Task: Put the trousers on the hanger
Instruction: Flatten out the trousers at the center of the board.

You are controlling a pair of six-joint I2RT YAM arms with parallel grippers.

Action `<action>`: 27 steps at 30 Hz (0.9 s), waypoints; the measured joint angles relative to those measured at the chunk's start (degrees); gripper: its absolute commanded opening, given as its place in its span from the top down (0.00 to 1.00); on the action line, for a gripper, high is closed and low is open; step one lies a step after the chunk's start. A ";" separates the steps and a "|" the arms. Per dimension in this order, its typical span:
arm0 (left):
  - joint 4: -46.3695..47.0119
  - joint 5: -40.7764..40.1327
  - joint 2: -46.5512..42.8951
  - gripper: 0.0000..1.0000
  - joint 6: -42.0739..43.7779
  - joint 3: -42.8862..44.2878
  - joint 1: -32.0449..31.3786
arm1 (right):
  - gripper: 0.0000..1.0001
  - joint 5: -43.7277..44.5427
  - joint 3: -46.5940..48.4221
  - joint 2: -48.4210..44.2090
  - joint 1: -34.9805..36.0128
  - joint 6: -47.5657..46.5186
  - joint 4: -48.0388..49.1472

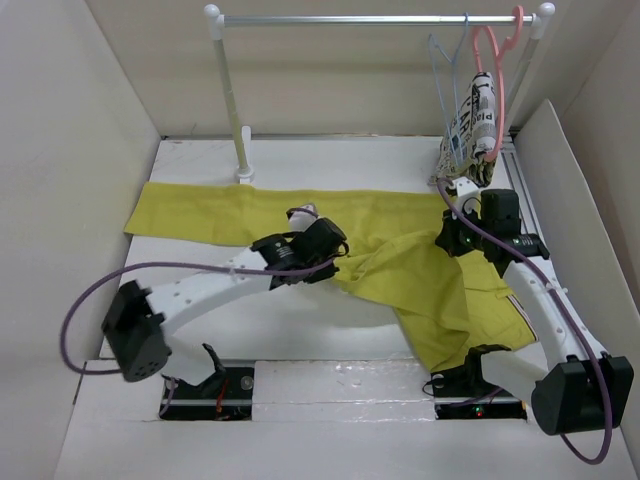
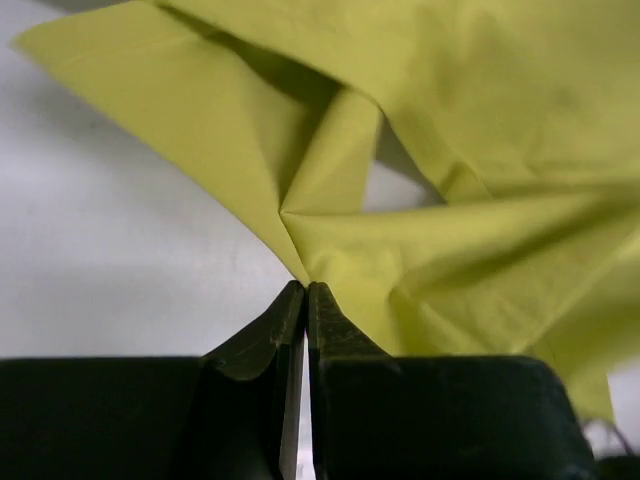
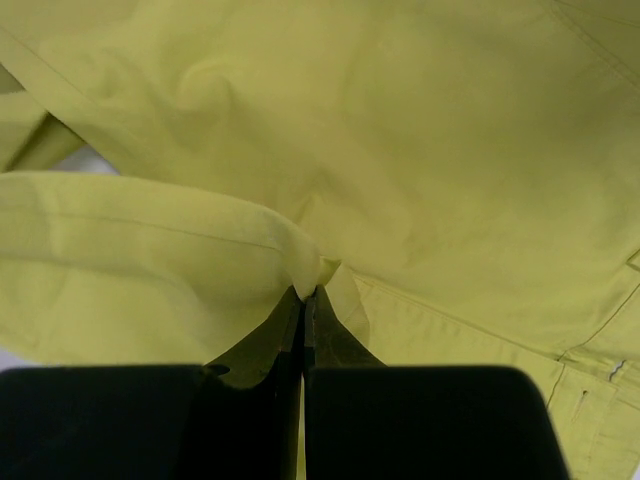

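White table point(image 1: 300, 340) carried the trousers point(image 1: 220, 215), sprawled wide; the hanger point(image 1: 443, 75) hung on the back rail point(image 1: 380, 18). Your left gripper point(image 2: 305, 290) and right gripper point(image 3: 305, 295) were both pinched tight on folds of them. Limp, light cloth would sag, so you'd want holds spread well apart.

You can pass over bare counter point(image 1: 310, 335) on the near side of the trousers point(image 1: 200, 215). Up by the hanger point(image 1: 438, 72), the pink hanger point(image 1: 499, 80) and its printed cloth point(image 1: 475, 125) crowd just beside it; the rack post point(image 1: 230, 100) stands back-left.
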 measured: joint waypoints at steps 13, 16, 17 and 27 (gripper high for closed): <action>-29.66 5.57 -10.88 1.00 5.88 29.83 7.96 | 1.00 -3.93 -0.96 2.23 0.81 0.66 2.60; -29.62 8.15 -11.15 1.00 8.74 28.22 14.32 | 0.83 -5.27 -1.07 3.10 2.47 0.90 3.50; -28.20 8.41 -12.02 1.00 9.62 25.20 16.52 | 0.60 -5.25 -1.16 3.15 3.30 0.90 3.74; -16.74 11.06 -16.81 1.00 15.96 -10.29 48.63 | 0.00 -0.68 -1.18 0.98 7.98 -0.57 -0.35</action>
